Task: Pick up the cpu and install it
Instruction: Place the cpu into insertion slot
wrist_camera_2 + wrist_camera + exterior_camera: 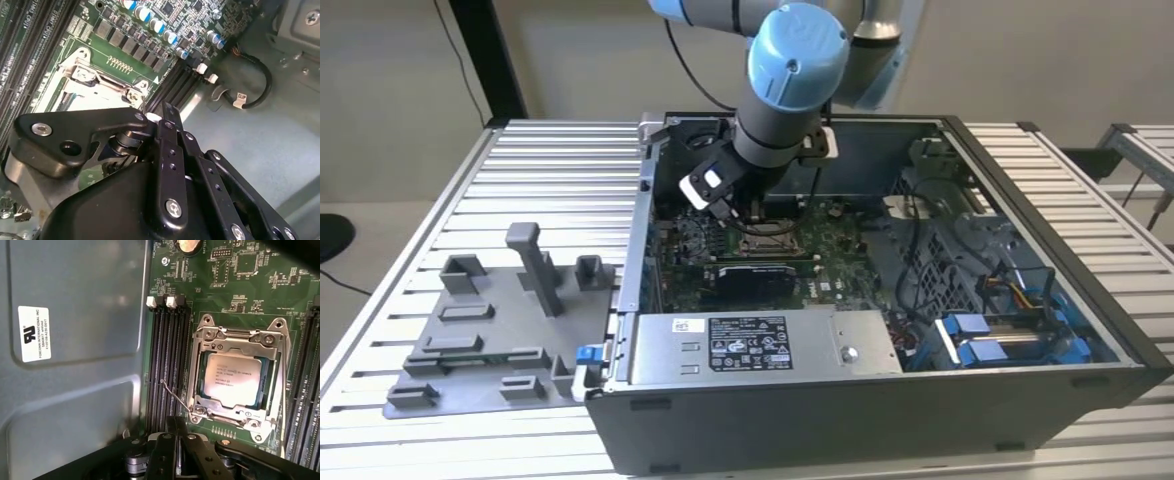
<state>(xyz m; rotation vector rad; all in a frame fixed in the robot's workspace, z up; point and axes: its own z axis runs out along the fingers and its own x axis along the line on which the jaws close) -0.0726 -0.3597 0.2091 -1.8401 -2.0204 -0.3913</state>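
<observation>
The small square silver-grey cpu point(233, 380) is seated within the metal socket frame point(240, 340) on the green motherboard point(250, 290); the black gripper point(175, 424) is pressed together, empty, just beside the frame's edge.

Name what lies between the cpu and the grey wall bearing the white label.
In the first wrist view, black memory slots, a thin wire lever and the socket frame's edge separate the cpu from the wall.
</observation>
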